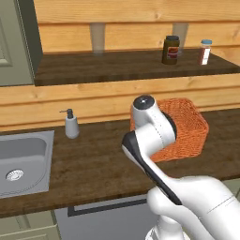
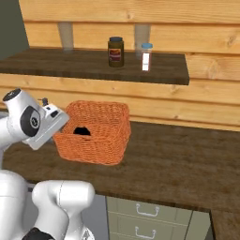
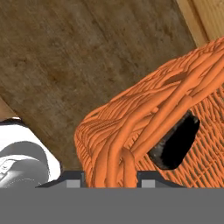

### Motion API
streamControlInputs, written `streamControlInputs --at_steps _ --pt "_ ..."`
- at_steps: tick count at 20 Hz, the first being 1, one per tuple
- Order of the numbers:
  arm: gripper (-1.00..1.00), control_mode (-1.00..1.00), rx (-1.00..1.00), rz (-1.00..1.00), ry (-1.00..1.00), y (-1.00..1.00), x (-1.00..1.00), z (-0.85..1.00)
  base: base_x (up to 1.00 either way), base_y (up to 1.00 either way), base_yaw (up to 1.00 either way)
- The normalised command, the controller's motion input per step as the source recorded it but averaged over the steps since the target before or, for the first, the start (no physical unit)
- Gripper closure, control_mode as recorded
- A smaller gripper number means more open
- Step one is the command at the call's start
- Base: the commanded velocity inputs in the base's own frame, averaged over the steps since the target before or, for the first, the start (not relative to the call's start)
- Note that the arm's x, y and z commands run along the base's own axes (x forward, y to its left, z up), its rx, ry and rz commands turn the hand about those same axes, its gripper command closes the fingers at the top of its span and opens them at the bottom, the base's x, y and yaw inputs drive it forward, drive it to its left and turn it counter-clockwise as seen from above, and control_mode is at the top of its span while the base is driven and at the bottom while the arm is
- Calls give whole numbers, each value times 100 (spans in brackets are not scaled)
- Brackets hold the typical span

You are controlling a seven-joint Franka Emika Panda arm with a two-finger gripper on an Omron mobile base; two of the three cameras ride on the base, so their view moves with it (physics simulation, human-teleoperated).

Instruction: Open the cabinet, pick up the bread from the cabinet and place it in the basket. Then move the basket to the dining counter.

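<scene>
Left base view: basket (image 1: 185,129), orange wicker, squarish, standing upright on the dark wood desk (image 1: 93,164), mouth up, near the back wall. The arm's wrist covers its left side, so the tool and the grip cannot be made out from here. Sink (image 1: 23,159) and soap dispenser (image 1: 71,124) sit well apart to the left. A shelf (image 1: 117,65) above carries a dark jar (image 1: 171,49) and a small white bottle (image 1: 205,51).

Right base view: bread (image 2: 82,131), a small dark lump, lies inside the basket (image 2: 101,136), low against the near-left wall. The hand meets the basket's left rim. Basket upright; roughly square, so no strong long axis; one flat side faces the camera.

Hand view: tool (image 3: 105,180) closed down on the rim of the basket (image 3: 144,118), the woven edge passing between the two tips. Bread (image 3: 175,142) shows dark within; too little is seen to give its long axis.

Status, as judged: bread in basket, done. Basket gripped, not yet lifted, base on the desk. Left: carry it to the dining counter.
</scene>
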Motion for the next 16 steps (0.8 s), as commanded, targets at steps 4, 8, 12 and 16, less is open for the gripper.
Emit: streamControlInputs --at_steps 4,8,12,16 --pt "100 -100 -4 0 0 0 -55 83 0 0 0" --pt "100 -100 -3 0 0 0 -43 79 0 0 0" --pt "100 -100 0 0 0 0 -44 64 0 0 0" --pt "100 -100 0 0 0 -2 -37 45 0 0 0"
